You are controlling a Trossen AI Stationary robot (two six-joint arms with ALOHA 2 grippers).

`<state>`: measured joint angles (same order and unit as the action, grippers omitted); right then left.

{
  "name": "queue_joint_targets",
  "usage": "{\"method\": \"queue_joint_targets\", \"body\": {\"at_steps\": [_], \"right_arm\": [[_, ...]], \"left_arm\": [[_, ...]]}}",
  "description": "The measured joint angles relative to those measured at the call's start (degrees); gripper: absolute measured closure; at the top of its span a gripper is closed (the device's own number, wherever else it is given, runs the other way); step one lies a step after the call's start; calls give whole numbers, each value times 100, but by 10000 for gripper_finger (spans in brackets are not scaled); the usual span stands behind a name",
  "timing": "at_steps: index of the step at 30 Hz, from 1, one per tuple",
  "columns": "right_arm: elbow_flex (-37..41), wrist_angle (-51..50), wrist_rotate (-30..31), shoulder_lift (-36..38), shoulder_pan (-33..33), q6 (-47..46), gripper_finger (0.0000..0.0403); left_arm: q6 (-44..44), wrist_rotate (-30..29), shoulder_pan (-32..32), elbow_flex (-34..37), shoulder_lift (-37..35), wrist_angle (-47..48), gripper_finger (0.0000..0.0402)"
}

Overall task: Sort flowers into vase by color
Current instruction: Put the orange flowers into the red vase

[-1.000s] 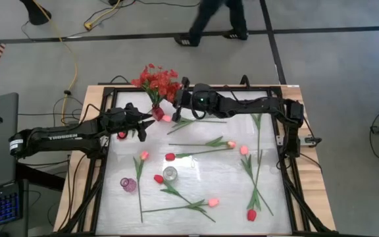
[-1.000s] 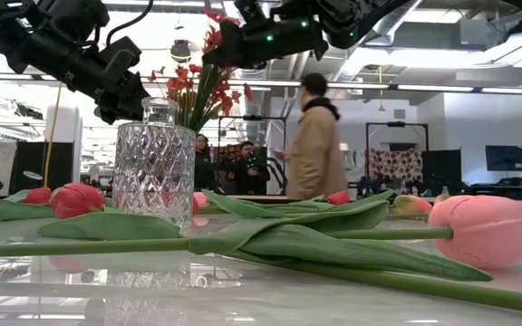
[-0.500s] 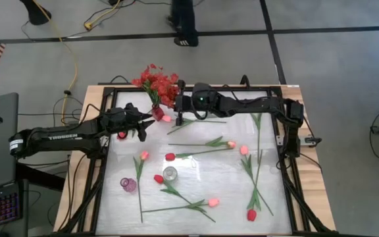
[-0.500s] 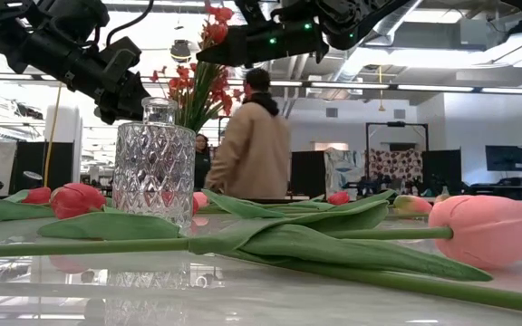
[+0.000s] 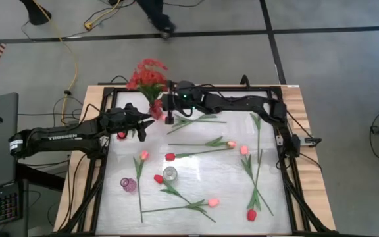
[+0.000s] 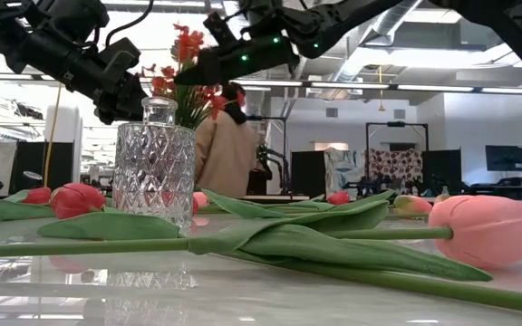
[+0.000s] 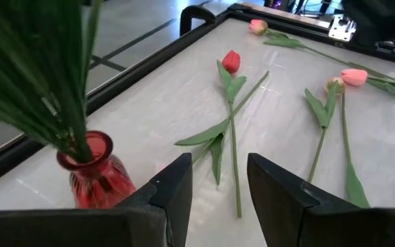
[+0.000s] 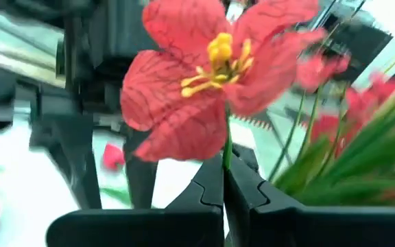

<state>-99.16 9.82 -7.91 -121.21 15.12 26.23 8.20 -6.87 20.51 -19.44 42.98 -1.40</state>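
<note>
A bushy spray of red blossoms (image 5: 146, 74) stands with its stems in a small red vase (image 5: 156, 110) at the table's far left. My right gripper (image 5: 169, 113) is beside that vase, shut on one stem of the spray. My left gripper (image 5: 145, 127) hovers open just left of the red vase (image 7: 94, 171) and touches nothing. Red and pink tulips lie flat on the table, such as a red one (image 5: 170, 157) and a pink one (image 5: 244, 150). A clear glass vase (image 5: 170, 174) and a purple vase (image 5: 129, 185) stand upright nearer the near edge. My right gripper pinches one thin green stem (image 8: 225, 156) of the spray between its two shut fingers, just below a red blossom (image 8: 214, 68). The blossom stands above the fingers. The stem's lower part is hidden behind the fingers.
Several tulips lie across the table's middle and right, with one red tulip (image 7: 231, 62) near my left gripper. The black frame (image 5: 110, 89) rims the table. A person (image 6: 229, 149) stands in the room beyond the far edge.
My right gripper has moved toward the table's left edge, staying shut on the stem. The red spray has leaned with it toward the left and far side, while its vase stays in place. A person has walked leftward behind the table.
</note>
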Motion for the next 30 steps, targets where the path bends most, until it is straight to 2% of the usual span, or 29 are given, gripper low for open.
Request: {"method": "queue_joint_targets", "body": {"at_steps": [7, 13, 18, 24, 30], "right_arm": [[-21, -279, 169, 15, -84, -69, 379], [-25, -299, 181, 15, -85, -77, 368], [-25, -302, 193, 15, -88, -86, 370], [-25, -299, 193, 15, -83, -86, 372], [-25, -299, 180, 15, -88, -86, 369]], "left_arm": [[-14, -58, 0, 0, 0, -5, 274], [131, -994, 0, 0, 3, -23, 274], [-285, -1492, -1, 2, 159, -439, 274], [-870, -1718, 0, 0, 240, -1232, 274], [-1149, -1938, 0, 0, 246, -1462, 274]]}}
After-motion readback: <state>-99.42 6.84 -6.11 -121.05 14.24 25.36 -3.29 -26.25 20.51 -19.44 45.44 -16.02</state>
